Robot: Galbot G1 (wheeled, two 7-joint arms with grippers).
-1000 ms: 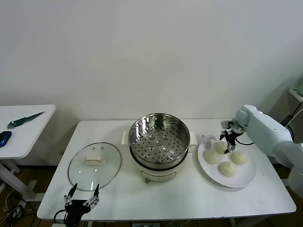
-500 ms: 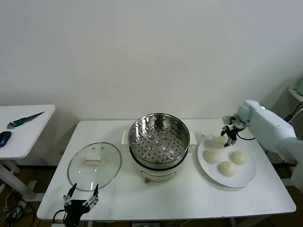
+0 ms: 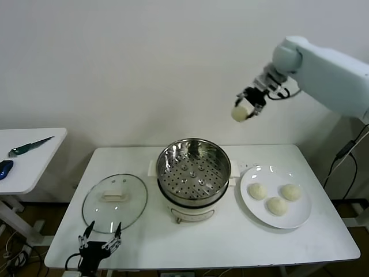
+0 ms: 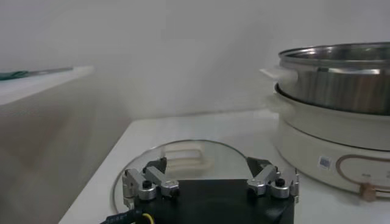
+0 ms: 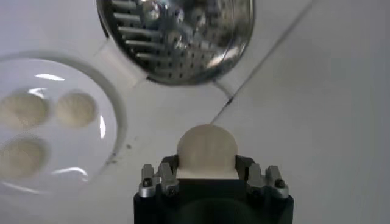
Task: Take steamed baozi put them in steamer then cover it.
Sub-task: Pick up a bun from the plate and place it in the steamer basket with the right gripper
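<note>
item 1, bottom left of the head view: left gripper [image 3: 100,247], jaws spread wide, empty, parked at the near desk [image 3: 202,242] edge just short of the glass lid [image 3: 115,200]. risk: none while idle; the lid is not yet on.

item 2, centre: steamer [image 3: 194,170], open, perforated insert bare, no bun inside.

item 3, right of centre: white plate [image 3: 300,216] carrying three steamed baozi [image 3: 277,205], just beside the steamer.

item 4, upper right, high above the desk: right gripper [image 3: 247,109], jaws closed narrow on a fourth bun [image 3: 239,113]; in the right wrist view the bun [image 5: 206,151] sits between the fingers [image 5: 159,178] with the steamer off ahead, not beneath. risks, judged: soft dough could slip or be dented; a release now would miss the pot and land on the desk or rim; a drop from this height could bounce the bun out.
</note>
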